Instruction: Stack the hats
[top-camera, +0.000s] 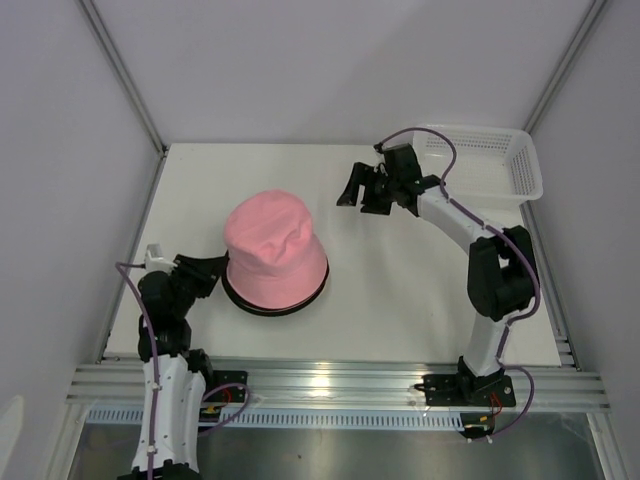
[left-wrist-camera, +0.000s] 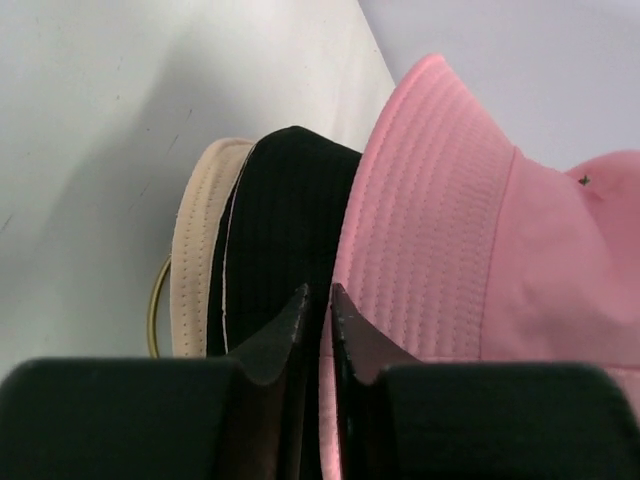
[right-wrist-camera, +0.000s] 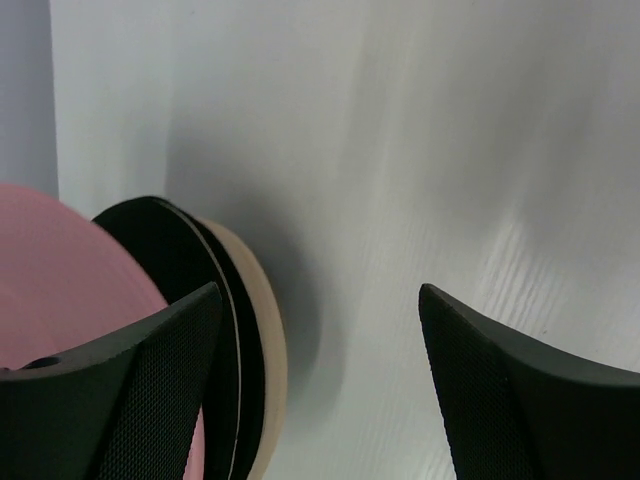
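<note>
– Hats: how does the left claw stand against them?

– Its fingers are drawn together to a thin slit, right at the stack's left rim. The brim edge of the pink hat runs down to that slit. Whether cloth is caught in it, I cannot tell.

– And just past the fingers?

– The brims lie in layers. Pink is on top, then the black hat, then the tan hat lowest. A thin gold wire curves out from under the tan edge. A fine pale line runs through the black, so I can't tell whether that is one brim or two.

– Where is the stack?

– Seen from above, it sits left of the middle of the white desk, pink crown up, with a black rim showing round its near side. The left claw sits between the stack and the desk's left edge. The near brim stops short of the front edge.

– The right claw?

– Its fingers are spread wide, and bare desk shows between them in its wrist view. It hangs behind and to the right of the stack, apart from it.

– Room to move?

– Bare desk shows to the right of the stack as far as the right arm, and behind it up to the far wall. A white basket sits in the far right corner, close behind that arm. Walls close in on the left, far and right sides.
</note>
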